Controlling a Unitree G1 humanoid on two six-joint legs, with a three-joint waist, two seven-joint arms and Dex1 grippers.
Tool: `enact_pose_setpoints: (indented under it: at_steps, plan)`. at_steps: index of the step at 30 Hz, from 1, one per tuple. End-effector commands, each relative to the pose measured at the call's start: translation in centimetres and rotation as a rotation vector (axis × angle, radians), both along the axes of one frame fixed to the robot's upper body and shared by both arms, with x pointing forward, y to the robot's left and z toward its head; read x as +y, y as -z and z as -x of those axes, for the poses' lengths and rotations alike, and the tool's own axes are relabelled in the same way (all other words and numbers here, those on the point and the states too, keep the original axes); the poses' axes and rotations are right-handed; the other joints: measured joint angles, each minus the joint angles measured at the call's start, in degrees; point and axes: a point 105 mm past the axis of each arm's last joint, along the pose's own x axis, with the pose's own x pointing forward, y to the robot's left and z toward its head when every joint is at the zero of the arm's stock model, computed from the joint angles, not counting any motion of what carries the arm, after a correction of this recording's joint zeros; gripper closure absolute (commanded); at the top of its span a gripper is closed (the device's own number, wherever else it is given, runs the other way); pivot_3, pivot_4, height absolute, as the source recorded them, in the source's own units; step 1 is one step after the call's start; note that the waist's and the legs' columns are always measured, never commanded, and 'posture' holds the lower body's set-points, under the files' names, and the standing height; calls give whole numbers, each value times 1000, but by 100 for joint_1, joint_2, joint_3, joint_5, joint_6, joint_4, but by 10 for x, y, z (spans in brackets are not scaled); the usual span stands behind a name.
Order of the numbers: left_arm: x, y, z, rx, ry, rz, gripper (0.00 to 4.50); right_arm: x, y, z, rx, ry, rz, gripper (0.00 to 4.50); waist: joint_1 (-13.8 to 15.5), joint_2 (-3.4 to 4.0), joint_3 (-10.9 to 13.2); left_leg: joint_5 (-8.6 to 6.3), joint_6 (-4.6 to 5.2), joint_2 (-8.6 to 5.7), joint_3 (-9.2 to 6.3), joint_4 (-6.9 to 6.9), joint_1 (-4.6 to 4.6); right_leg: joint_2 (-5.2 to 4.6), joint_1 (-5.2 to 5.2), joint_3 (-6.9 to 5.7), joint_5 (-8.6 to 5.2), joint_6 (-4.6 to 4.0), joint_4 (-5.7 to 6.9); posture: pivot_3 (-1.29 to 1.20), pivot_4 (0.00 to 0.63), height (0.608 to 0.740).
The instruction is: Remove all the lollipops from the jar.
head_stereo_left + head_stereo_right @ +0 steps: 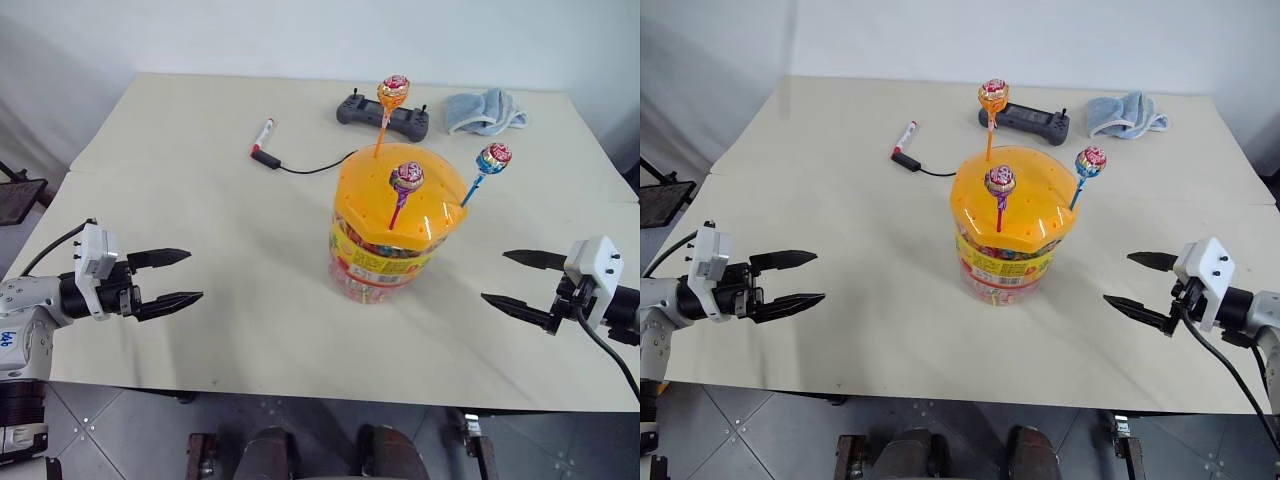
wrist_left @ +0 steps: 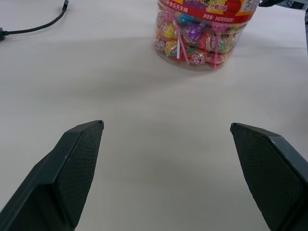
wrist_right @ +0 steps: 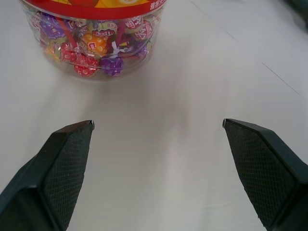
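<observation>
Left gripper (image 1: 178, 278) hovers low over the bench (image 1: 200, 200), fingers spread wide, holding nothing, well apart from the jar (image 1: 385, 235). The jar stands upright mid-bench, and three lollipops (image 1: 406, 180) are stuck by their sticks in the holes of its orange lid: an orange-stick one at the back, a pink-stick one at the front, a blue-stick one leaning off the right edge. Right gripper (image 1: 520, 282) is also wide open and empty, well to the right of the jar.

Risks, as I judge them: the sticks are thin, so a pinch could slip or bend one. A sideways pull may tip or drag the light jar. The leaning blue one could get knocked loose by a passing finger.

The bench is pale cream with a seam across it. At the back lie a marker pen (image 1: 263, 135) with a black cable (image 1: 315, 168), a controller (image 1: 383, 112) and a grey cloth (image 1: 486, 110). White wall behind, grey tiled floor below.
</observation>
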Motion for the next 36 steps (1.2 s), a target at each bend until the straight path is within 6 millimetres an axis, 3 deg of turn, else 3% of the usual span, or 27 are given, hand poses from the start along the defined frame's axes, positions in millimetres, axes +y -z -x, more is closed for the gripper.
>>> enact_pose_setpoints:
  at_steps: [1,9,16,19,23,30,36]
  plan:
    - [2,-20,1,-63,10,7,0,-5,-17,1,-61,15,-6,13,1,0,0,0,0,0,0,0,0,0,0,0,0,0,0,0,150,740]
    - [-9,-32,-1,-101,-12,-47,0,-5,-19,2,-43,48,-7,13,1,0,0,0,0,0,-2,2,2,-2,0,1,0,0,8,0,150,740]
    - [-33,-64,1,-204,66,-29,0,16,-31,15,-1,-42,-76,13,5,0,0,0,0,-2,-4,6,2,-4,0,2,0,0,14,0,150,740]
    - [-52,-83,2,-256,148,-5,0,29,-51,25,-87,-156,-220,13,15,-3,1,0,0,-2,-6,10,1,-4,0,1,0,0,17,0,150,740]
    - [-92,-108,7,-312,319,24,0,31,-44,40,-76,-245,-168,13,58,-7,3,-1,2,-9,-12,14,1,-8,2,1,0,0,25,0,150,740]
    - [-133,-123,10,-331,515,69,0,35,-72,55,-175,-299,-229,13,16,-8,3,-2,4,-8,-8,17,3,-6,2,1,0,0,29,0,150,740]
    - [-166,-129,4,-330,667,126,0,33,-82,66,-222,-244,-211,13,57,-11,5,-2,4,-11,-10,30,-2,-7,4,1,0,0,31,0,150,740]
